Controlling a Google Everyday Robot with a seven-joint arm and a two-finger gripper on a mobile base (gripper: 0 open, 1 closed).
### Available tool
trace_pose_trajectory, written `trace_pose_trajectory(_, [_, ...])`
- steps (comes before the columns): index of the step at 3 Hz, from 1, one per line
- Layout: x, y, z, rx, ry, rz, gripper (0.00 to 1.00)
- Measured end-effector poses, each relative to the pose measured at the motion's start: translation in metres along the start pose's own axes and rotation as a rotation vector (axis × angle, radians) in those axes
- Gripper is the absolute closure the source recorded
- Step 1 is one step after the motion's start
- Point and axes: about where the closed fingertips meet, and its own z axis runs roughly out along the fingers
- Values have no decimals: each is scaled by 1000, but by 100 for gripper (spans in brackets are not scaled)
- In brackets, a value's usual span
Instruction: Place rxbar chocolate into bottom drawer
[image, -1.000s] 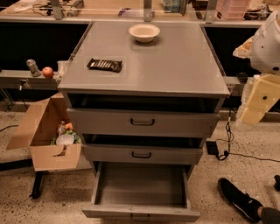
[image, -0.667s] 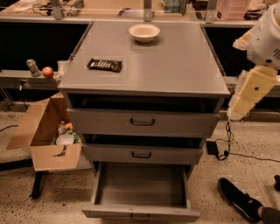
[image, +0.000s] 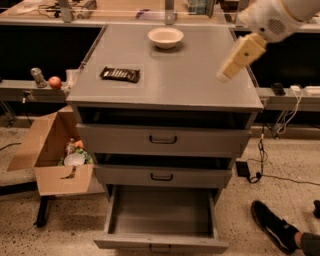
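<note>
Cabinet top (image: 200, 90): rxbar chocolate (image: 119, 74) left, bowl (image: 165, 36) rear | gripper (image: 223, 75) above right side, opening unclear | bottom drawer (image: 160, 212) open

The gripper (image: 224, 74) hovers over the cabinet top (image: 175, 75); its arm (image: 272, 20) is cut off top-right.

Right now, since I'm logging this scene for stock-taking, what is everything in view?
Flat dark brown wrapped snack bar: one, dark brown, cabinet top, left side.
Round cream bowl: one, cream, cabinet top, far middle.
Grey metal bottom drawer: one, grey, lowest, pulled open.
Shallower grey metal drawers: two, grey, above it.
Brown cardboard box: one, brown, floor left of cabinet.
Small round red fruit: one, red, ledge at left.
Black shoe: one, black, floor, lower right.
Cream robot claw: one, cream, over the cabinet top's right side.
</note>
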Motion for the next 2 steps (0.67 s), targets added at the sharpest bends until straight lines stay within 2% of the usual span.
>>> trace_pose_trajectory(1, [-48,-32,45,-54,-200,-9,0])
trace_pose_trajectory(2, [-55,-47,44,-44,-249,5,0])
